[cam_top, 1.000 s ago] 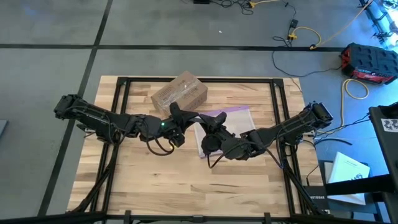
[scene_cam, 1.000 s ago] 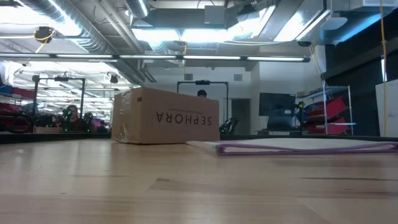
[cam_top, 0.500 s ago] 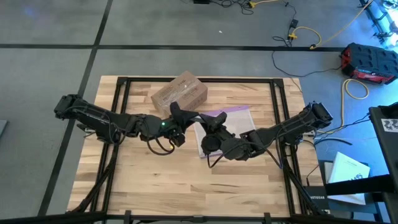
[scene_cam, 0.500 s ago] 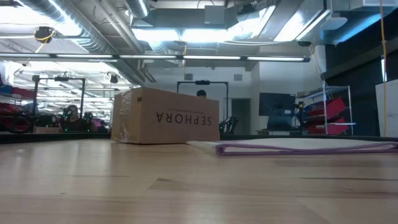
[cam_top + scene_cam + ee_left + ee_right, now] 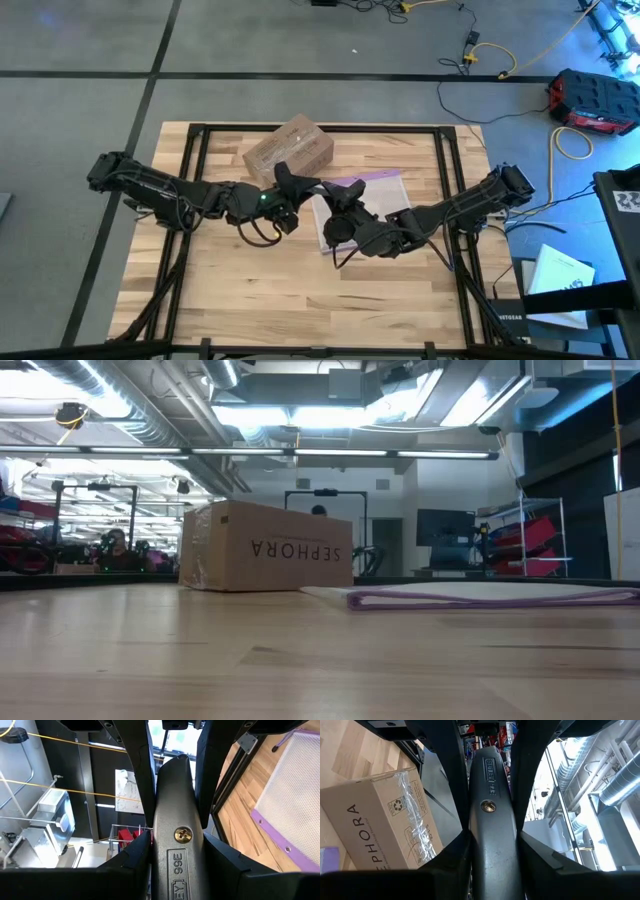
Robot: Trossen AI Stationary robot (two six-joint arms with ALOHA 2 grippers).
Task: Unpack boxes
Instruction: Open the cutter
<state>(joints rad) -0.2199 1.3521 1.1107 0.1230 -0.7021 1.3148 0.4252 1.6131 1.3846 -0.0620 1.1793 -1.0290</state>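
Observation:
A brown cardboard box (image 5: 290,150) with black SEPHORA lettering (image 5: 265,547) rests upside down at the table's far middle; it also shows in the right wrist view (image 5: 375,825). My left gripper (image 5: 284,180) and right gripper (image 5: 343,197) hang close together, high above the table, just near of the box. Each wrist view shows a grey knife-like tool between that arm's shut fingers (image 5: 176,835) (image 5: 489,820). I cannot tell whether it is one tool or two. My left gripper pinches the grey tool between its two fingers, which press on the tool's two narrow edges (image 5: 156,805). The tool lies along the fingers with its screwed flat side toward the camera, held about level and clear of the table. My right gripper pinches a grey tool the same way, its fingers on the two narrow edges (image 5: 470,805) beside the screw. The tool runs along the fingers, lifted clear of the table.
A clear plastic bag with a purple edge (image 5: 368,192) (image 5: 480,595) lies flat on the table under the right gripper, right of the box. A black frame (image 5: 200,135) borders the wooden tabletop. Cables and a red case (image 5: 595,100) lie on the floor beyond.

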